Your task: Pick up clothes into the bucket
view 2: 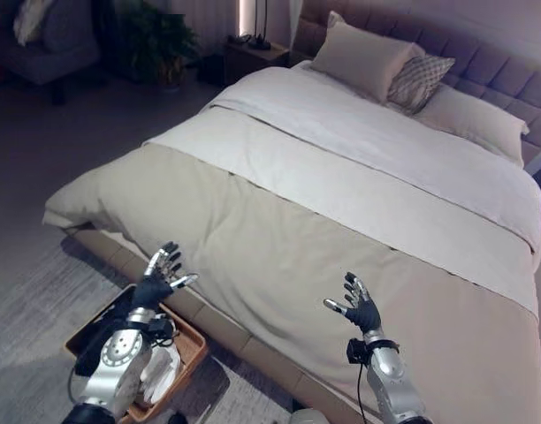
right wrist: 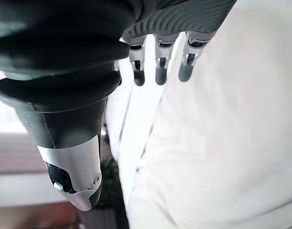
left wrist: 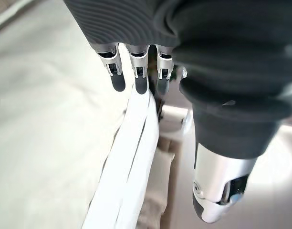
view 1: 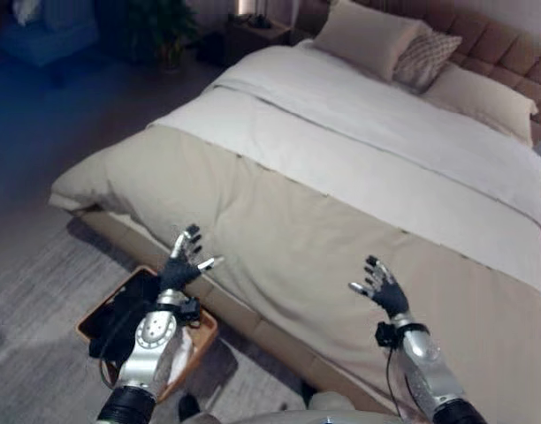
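Observation:
An orange-brown bucket (view 1: 204,338) stands on the floor by the bed's near edge, at lower left. Dark clothes (view 1: 129,309) and a white cloth (view 2: 160,367) lie inside it. My left hand (view 1: 180,263) hangs above the bucket's far side, at the bed's edge, open with fingers spread and holding nothing. Its fingers (left wrist: 139,76) point along the bedding in the left wrist view. Over the beige duvet (view 1: 297,238) my right hand (view 1: 382,289) is raised, open and empty, its fingers (right wrist: 159,64) straight in the right wrist view.
The large bed fills the middle and right, with a white sheet (view 1: 377,132) and pillows (view 1: 368,35) at the headboard. A nightstand (view 2: 253,53) and a plant (view 2: 160,40) stand at the top, left of the headboard. Grey carpet (view 1: 32,291) lies around the bucket.

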Motion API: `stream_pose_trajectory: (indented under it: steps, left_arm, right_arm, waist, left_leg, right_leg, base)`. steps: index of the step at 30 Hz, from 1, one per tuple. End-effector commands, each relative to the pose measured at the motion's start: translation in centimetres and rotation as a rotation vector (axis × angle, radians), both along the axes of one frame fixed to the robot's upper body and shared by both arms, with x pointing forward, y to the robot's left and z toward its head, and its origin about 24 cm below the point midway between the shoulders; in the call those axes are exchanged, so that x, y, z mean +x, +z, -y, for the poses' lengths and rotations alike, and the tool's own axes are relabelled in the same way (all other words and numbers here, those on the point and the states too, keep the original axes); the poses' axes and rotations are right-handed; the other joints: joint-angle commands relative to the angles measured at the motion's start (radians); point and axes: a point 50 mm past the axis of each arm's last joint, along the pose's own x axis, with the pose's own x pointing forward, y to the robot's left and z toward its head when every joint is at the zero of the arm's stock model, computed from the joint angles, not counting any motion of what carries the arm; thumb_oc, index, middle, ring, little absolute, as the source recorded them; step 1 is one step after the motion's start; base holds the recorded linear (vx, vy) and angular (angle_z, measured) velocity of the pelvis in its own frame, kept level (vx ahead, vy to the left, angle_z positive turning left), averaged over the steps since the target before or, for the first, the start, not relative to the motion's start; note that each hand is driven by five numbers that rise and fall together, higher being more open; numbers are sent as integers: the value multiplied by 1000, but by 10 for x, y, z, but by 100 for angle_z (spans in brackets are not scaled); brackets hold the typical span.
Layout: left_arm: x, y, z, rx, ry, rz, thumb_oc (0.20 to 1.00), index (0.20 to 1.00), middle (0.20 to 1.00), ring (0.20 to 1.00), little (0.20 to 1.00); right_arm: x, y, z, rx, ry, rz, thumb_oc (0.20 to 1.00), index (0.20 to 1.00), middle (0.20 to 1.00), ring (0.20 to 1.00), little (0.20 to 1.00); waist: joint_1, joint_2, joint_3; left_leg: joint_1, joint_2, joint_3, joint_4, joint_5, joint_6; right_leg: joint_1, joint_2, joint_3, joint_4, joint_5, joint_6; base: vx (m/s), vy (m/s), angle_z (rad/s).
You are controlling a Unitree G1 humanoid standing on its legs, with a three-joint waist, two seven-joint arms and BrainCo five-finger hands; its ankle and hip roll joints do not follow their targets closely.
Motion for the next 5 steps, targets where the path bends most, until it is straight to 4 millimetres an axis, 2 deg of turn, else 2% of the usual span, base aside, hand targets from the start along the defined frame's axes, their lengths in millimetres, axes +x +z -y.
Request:
stream_pose_trajectory:
  steps: [1, 5]
  left_arm:
    - [4, 6, 7, 39, -65, 41, 1000, 1000, 1000, 1000, 1000]
    - [-5, -8, 19, 25, -116, -22, 1000, 1000, 1000, 1000, 1000]
  right_arm:
    - [16, 24, 2, 76, -52, 143, 1000, 1000, 1000, 1000, 1000]
    - [8, 15, -4, 161, -83, 111, 1000, 1000, 1000, 1000, 1000]
  waist:
    - [0, 16, -8]
    - [-9, 30, -38]
  left_leg:
    - [-24, 1, -31, 36, -17, 29]
    - [-2, 2, -33, 17, -12, 28]
  right_leg:
    - [-72, -2, -69, -8, 129, 21]
    - [-49, 3, -77, -16, 120, 19]
  base:
    - [0, 0, 0]
    - [20, 2, 2]
